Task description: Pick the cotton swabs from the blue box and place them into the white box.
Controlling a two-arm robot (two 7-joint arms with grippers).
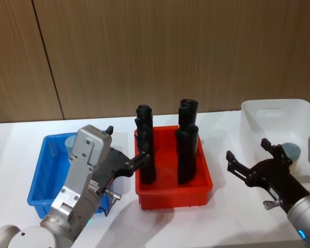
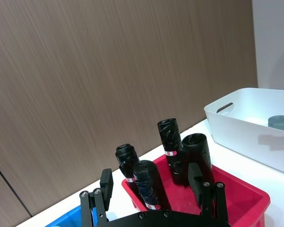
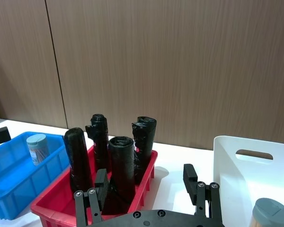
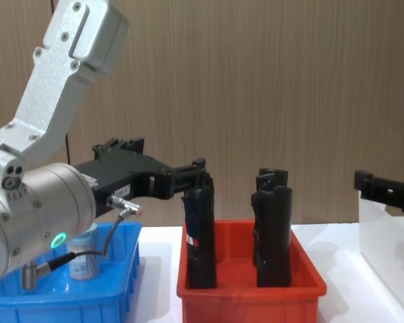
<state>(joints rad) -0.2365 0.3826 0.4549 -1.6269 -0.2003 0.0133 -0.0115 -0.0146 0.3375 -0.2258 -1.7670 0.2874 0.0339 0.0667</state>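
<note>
1 cotton swab tub [image 3: 38, 148] stands upright at the far end of the blue box [image 1: 39, 175], lid up. My call: bring the left gripper [image 1: 126, 144] back over it, tip it downward and straddle the tub below the lid, staying off the box wall. Right now that gripper hangs spread wide, pointing level at the black rolls [image 1: 144, 144] in the red bin [image 1: 175, 199]. The right gripper [image 1: 248, 151] hovers splayed beside the white box [image 1: 279, 108], where a second tub [image 1: 290, 151] sits.

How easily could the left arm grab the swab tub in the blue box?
Probably yes, quite easily. The left gripper is open close by the blue box, and the cotton swab tub stands alone inside, nothing crowding it.
</note>
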